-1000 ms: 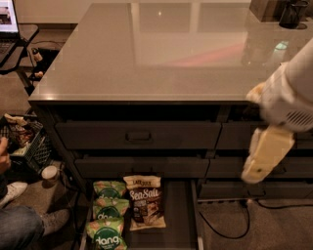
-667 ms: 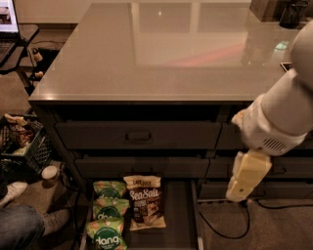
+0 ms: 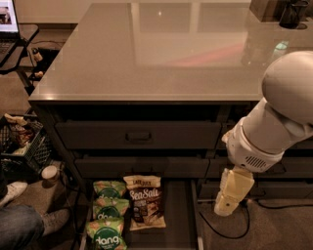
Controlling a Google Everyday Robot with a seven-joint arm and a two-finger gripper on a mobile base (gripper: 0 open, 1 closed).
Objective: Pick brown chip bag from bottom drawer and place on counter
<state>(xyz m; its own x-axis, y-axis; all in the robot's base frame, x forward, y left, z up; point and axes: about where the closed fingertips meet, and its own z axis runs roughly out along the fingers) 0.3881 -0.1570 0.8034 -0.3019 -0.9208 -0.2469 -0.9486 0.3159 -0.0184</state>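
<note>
The brown chip bag (image 3: 145, 201), tan on top and dark brown below with white "Sea Salt" lettering, lies flat in the open bottom drawer (image 3: 178, 217). Three green "dang" bags (image 3: 106, 219) lie to its left in the same drawer. The glossy grey-beige counter (image 3: 161, 49) spans the top of the cabinet. My white arm comes in from the right, and my gripper (image 3: 224, 207) hangs at its cream-coloured end, just right of the drawer's pale side rail and to the right of the brown bag, apart from it.
Closed grey drawer fronts (image 3: 138, 135) with recessed handles sit above the open drawer. A black crate (image 3: 22, 141), a cup (image 3: 49, 173) and a person's leg and shoe (image 3: 19, 222) are at the left on the floor. Dark objects (image 3: 281, 10) stand at the counter's far right. A cable (image 3: 230, 229) lies on the floor.
My arm has swung down and to the left, bringing the gripper lower and closer to the open drawer. The bags have not moved.
</note>
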